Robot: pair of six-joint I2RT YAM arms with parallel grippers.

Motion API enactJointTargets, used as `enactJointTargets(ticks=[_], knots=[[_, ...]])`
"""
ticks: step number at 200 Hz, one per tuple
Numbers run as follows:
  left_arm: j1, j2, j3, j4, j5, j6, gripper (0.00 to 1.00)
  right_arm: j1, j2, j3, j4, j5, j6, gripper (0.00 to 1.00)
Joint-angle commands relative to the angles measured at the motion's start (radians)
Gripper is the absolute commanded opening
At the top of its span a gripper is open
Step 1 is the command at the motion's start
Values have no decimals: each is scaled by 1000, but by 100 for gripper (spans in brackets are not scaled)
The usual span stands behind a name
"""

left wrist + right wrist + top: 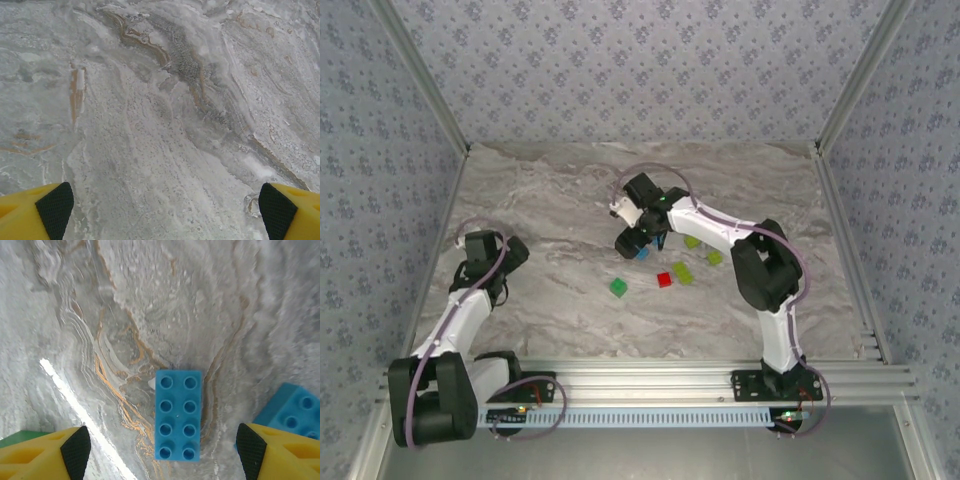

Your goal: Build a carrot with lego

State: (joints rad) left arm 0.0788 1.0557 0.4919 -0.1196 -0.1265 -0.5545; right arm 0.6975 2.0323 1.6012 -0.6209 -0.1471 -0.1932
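The lego lies loose on the marble table, and no joined carrot is in view. A light blue two-by-four brick (pixel 178 415) lies studs up between the fingers of my right gripper (pixel 162 452), which is open and touches neither side of it. A second light blue brick (pixel 295 410) sits just beyond the right finger. A dark green brick (pixel 618 287), a red one (pixel 664 279) and yellow-green ones (pixel 682 272) (pixel 714 257) lie nearer the arms' bases. My left gripper (pixel 166 210) hangs open over bare table at the left.
Metal frame rails (pixel 850 240) and patterned walls close in the table on three sides. The right arm (pixel 760 265) reaches over the bricks from the right. The left arm (pixel 470 300) is folded at the left side.
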Motion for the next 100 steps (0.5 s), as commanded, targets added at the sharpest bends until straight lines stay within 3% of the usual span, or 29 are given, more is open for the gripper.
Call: enactJointTargets(ticks=[1,100], knots=[[6,6,18,23,23,-19,97,-3,31,34,-56,1,-16,80],[10,68,-32,112,59,-58,97,-1,129,68,-66,38,-63,74]])
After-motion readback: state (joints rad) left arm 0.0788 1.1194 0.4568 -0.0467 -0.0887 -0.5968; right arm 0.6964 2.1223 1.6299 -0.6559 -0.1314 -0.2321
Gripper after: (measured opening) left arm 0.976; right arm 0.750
